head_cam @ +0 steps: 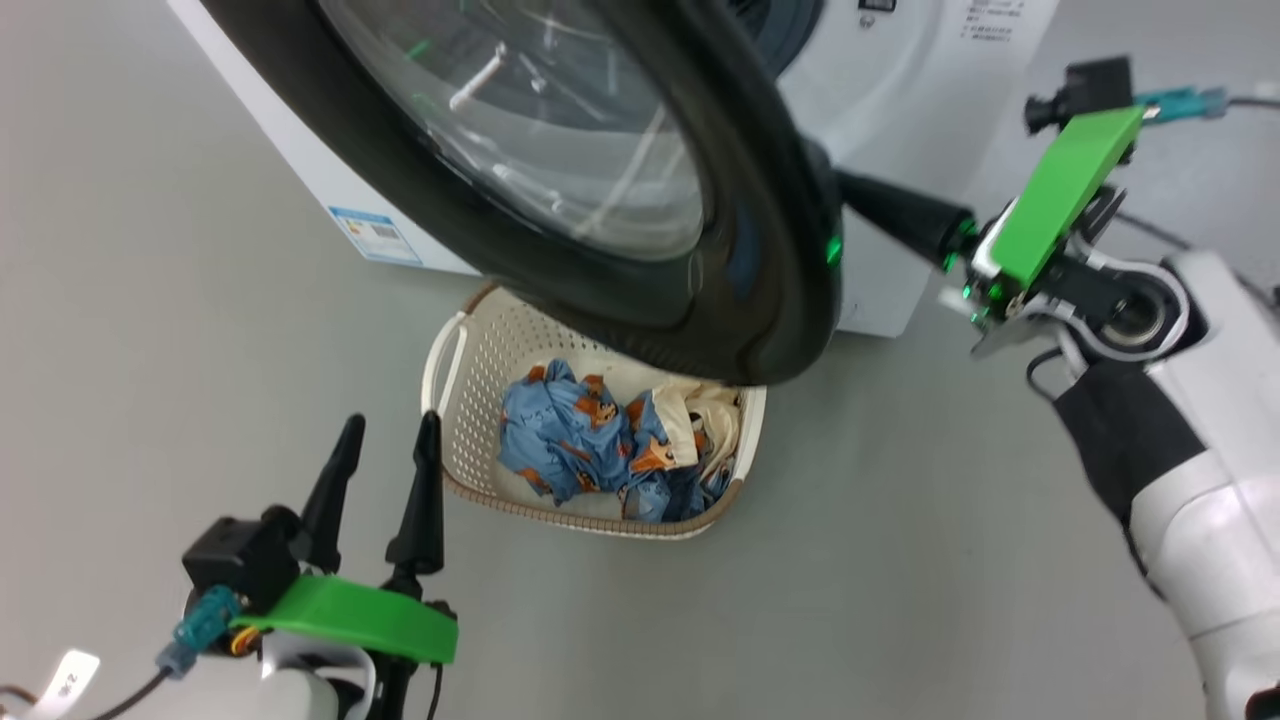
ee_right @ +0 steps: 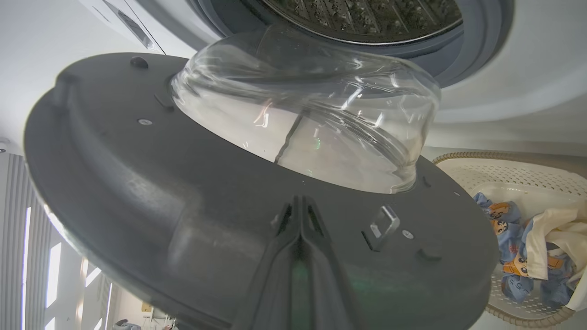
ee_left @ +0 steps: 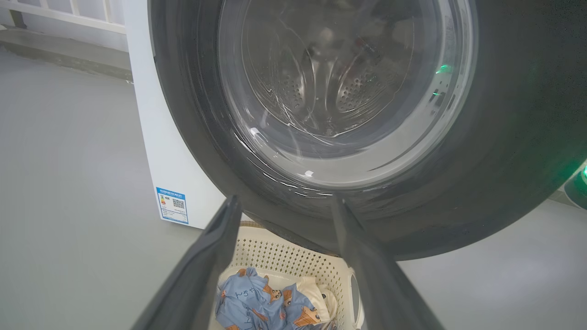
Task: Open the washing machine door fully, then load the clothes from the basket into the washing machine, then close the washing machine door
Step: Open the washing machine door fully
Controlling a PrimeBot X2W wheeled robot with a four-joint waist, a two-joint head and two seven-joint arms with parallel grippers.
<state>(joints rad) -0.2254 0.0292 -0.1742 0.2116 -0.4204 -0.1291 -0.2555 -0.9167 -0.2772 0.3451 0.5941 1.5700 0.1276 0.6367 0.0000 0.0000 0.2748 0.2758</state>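
"The washing machine door (head_cam: 770, 280), the large round one with the glossy black rim and clear glass centre: where is it in your head view?"

"Partly swung out from the big white front-loading washing machine (head_cam: 900, 100). Its lower rim hangs over the far end of the small cream perforated plastic basket (head_cam: 470, 420). The light blue printed clothes (head_cam: 580, 440) and a cream cloth (head_cam: 715, 420) lie inside the basket. My right gripper (head_cam: 845, 190) reaches in behind the door's free edge. My left gripper (head_cam: 390, 420) hovers just beside the basket's left side, spread wide and holding nothing. Grey floor (head_cam: 150, 350) lies open on both sides of the basket."

"And the left wrist view?"

"The door's outer face stands straight ahead of my spread fingers (ee_left: 206, 266), above the basket. I judge that the first risk: swinging wider, the door comes toward this arm and could strike it unless I move aside. I cannot tell whether the rim clears the basket's far edge."

"The right wrist view?"

"My right fingers (ee_right: 284, 275) are pressed together, gripping nothing. Their tips seem to rest against the door's grey inner face, just beside a small metal latch hook (ee_right: 383, 224) and below the glass bowl (ee_right: 312, 114). The steel drum (ee_right: 367, 18) opens beyond. Closed tips pushing on a smooth face could slide off or snag that hook, and the door could then swing back. The best room is outward, away from the machine's front."
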